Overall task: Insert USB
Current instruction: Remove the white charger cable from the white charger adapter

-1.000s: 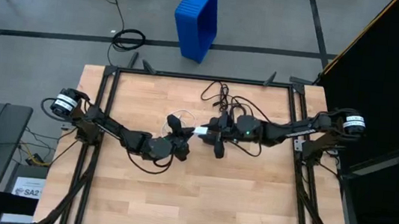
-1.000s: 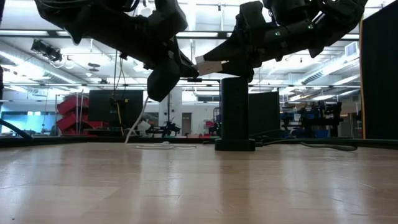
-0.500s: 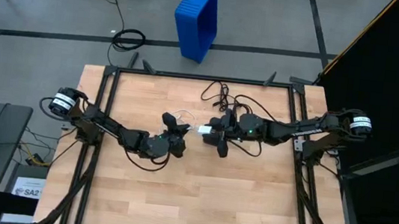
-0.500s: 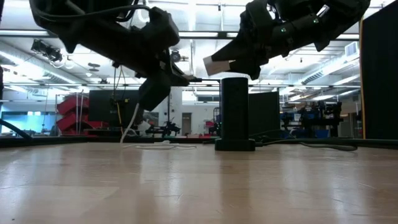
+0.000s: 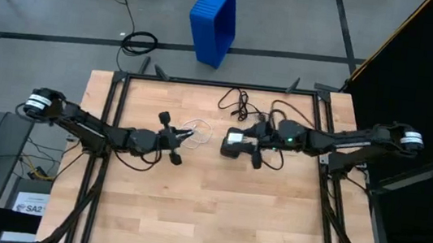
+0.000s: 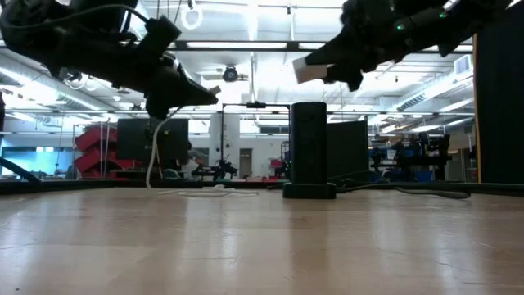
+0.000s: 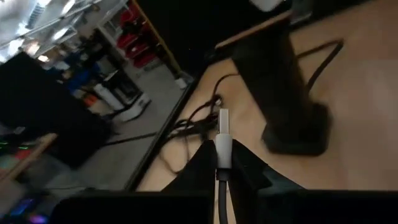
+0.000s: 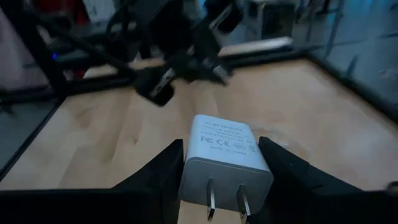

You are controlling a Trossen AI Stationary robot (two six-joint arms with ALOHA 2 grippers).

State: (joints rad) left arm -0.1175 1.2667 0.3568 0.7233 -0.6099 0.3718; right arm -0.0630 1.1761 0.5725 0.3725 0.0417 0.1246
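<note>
The USB cable is thin and white. Its plug (image 7: 223, 142) is in my left gripper (image 5: 183, 137), which is shut on it left of the table's middle. The rest of the cable (image 6: 152, 154) hangs down to loose loops (image 5: 197, 125) on the table. My right gripper (image 5: 235, 144) is shut on a white wall adapter (image 8: 224, 155) and holds it in the air right of the plug. There is a clear gap between plug and adapter. In the low view the adapter (image 6: 309, 69) is higher than the left gripper (image 6: 196, 92). My left gripper pinches the white plug housing (image 7: 224, 153) between its two fingers. The metal tip (image 7: 222, 118) sticks out past the fingertips toward the table's right. The plug is lifted clear and the cable hangs slack below. My right gripper pinches the adapter's body by its two side faces (image 8: 186, 163), lifted clear. The two prongs (image 8: 210, 198) point back toward the wrist and the far end faces the left gripper.
A tall black box (image 6: 309, 147) stands upright on the table beyond the grippers, also in the left wrist view (image 7: 292, 81). Its thicker black cord (image 5: 239, 101) curls toward the far edge. Black frame rails (image 5: 221, 83) border the table. The near half is bare wood (image 5: 206, 210).
My left gripper has drawn back toward the table's left edge and carried the plug away from the adapter it was close to. The cable now hangs farther left. My right gripper has shifted toward the right edge and a little up, still holding the adapter.
</note>
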